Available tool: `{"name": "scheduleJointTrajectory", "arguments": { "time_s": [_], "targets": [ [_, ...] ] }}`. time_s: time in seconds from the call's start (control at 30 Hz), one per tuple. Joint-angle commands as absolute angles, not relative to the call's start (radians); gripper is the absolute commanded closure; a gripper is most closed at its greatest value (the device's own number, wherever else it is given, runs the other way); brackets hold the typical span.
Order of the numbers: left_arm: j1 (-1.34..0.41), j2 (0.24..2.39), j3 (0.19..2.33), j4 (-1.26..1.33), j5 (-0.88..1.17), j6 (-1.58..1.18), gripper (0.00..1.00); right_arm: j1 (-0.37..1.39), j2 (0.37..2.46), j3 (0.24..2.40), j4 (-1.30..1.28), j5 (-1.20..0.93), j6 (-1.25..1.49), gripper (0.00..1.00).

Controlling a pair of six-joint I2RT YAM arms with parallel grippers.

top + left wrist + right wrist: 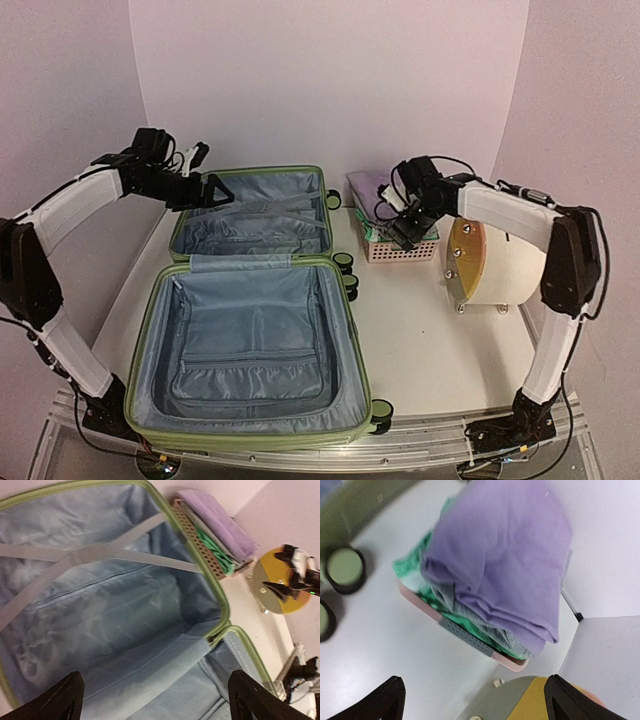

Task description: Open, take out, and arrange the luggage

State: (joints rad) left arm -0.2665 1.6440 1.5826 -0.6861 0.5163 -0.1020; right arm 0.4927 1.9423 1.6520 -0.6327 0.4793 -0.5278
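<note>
Luggage: the light-green hard-shell suitcase (250,340) is laid open and flat on the left and middle of the white desk (430,340), with both halves facing up.
Near half: a grey-blue lining with a zipped pocket panel is seen; no loose items can be made out inside.
Far half: the same lining is crossed by two grey straps (90,555) that meet at a centre patch.
Wheels: black-and-green wheels (381,412) are seen along the suitcase's right side.
Left pincer (155,675): it is held wide open above the far half, near its left edge; nothing is gripped.
Right pincer (473,679): it is spread wide above the basket; nothing is held between the fingers.
Basket: a small pink slotted basket (385,250) is placed just beside the far half's right edge, between the suitcase and the drum.
Basket contents: a folded purple cloth (505,555) is stacked on top, with grey cloth (445,592) and green cloth (410,567) showing under it.
Drum: a cream cylinder (500,265) is laid on its side at the right of the desk, its yellow-and-grey end face turned toward the basket.
</note>
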Motion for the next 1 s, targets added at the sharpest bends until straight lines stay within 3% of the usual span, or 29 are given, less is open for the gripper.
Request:
{"name": "scheduleJointTrajectory", "arguments": {
  "time_s": [0.0,0.2,0.37,0.5,0.63,0.97],
  "targets": [
    [-0.172,1.371,1.350,-0.401,0.301,-0.038,0.00,0.510,1.666,1.503,-0.382,0.202,-0.274,0.02],
    [-0.144,0.947,0.794,0.030,0.201,-0.002,0.00,0.492,1.294,0.885,0.191,-0.005,-0.075,0.02],
    [-0.118,0.847,0.623,0.006,0.214,-0.005,0.00,0.478,1.127,0.528,0.417,-0.047,0.100,0.02],
    [-0.081,0.755,0.484,0.028,0.146,-0.012,0.00,0.474,1.051,0.357,0.521,-0.029,0.126,0.02],
    [-0.070,0.698,0.453,-0.014,0.019,-0.060,0.00,0.465,0.939,0.204,0.649,0.125,0.167,0.02],
    [-0.069,0.645,0.318,0.106,-0.089,-0.076,0.01,0.420,0.852,0.135,0.749,0.283,0.120,0.02]
  ]
}}
